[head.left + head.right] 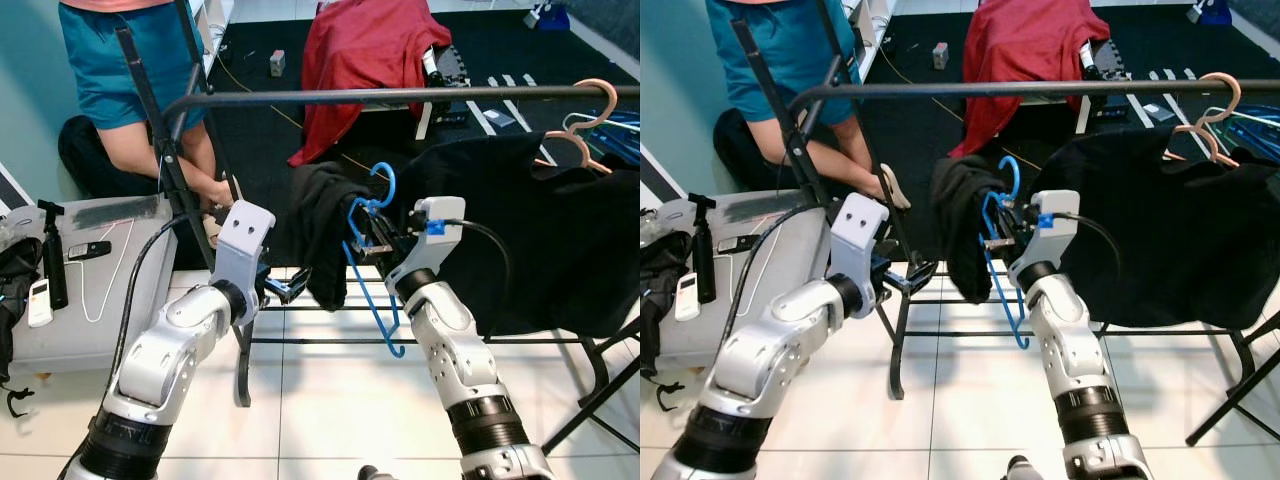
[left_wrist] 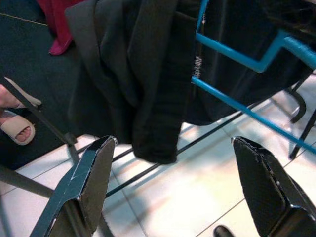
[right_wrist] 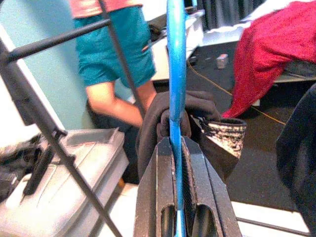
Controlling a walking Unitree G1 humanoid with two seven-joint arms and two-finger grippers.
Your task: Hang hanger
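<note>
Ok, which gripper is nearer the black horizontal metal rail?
Right. The right gripper, shut on the blue plastic hanger, sits just below the black horizontal metal rail; the left gripper hangs open, lower.

rack rail [image 1: 400,96] runs across up top, hanger [image 1: 372,262] with a garment [image 1: 325,235] just below it, person [image 1: 140,70] behind left, table [image 1: 90,320] far left.

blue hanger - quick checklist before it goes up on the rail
1. Right gripper shut on the blue hanger: ok.
2. Hook over the black rail: not ok, it sits below the rail.
3. Dark garment draped on the hanger: ok; how secure, cannot tell.
4. Left gripper open and holding nothing: ok.
5. Free rail space left of the pink hangers: ok.
6. Person behind the rack: not ok.
</note>
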